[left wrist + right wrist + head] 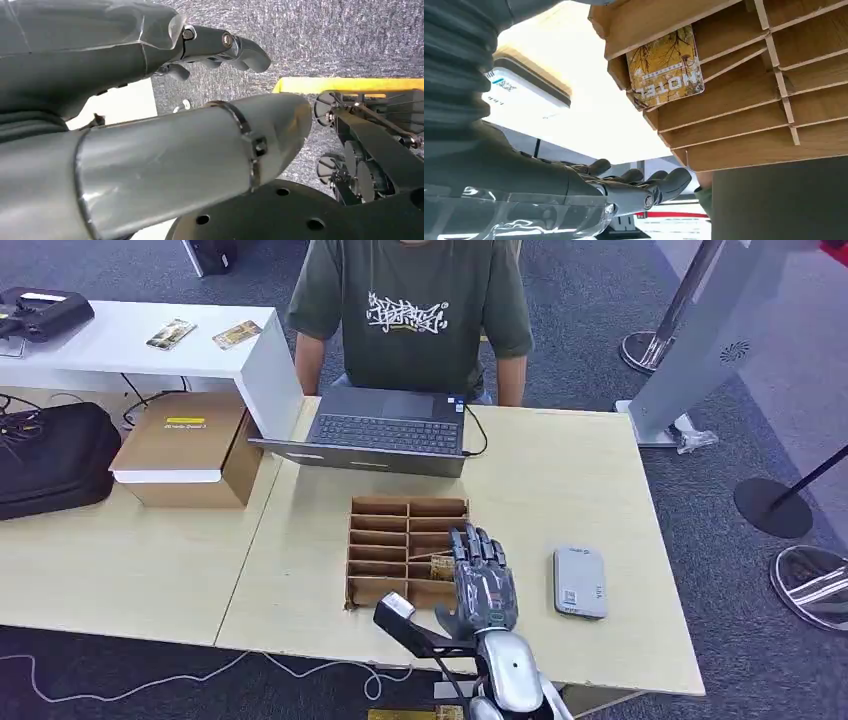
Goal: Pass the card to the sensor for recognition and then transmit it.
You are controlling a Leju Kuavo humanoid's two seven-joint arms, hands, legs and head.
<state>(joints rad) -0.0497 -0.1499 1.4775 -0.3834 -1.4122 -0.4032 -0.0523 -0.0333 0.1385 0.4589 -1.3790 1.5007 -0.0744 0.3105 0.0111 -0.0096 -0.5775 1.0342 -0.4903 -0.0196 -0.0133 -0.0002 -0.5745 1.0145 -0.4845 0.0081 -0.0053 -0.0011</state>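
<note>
Right hand (483, 580) hovers over the slotted tray (380, 540), low centre of the head view.

Its fingers are straight and apart, holding nothing; in the right wrist view the fingertips (674, 180) stay clear of the card (666, 67), which stands tilted in a slot. The sensor (580, 581) lies flat just right of the hand. The left hand (220, 47), fingers extended and holding nothing, hangs above carpet. A person sits behind a laptop (385, 430), upper centre.
</note>
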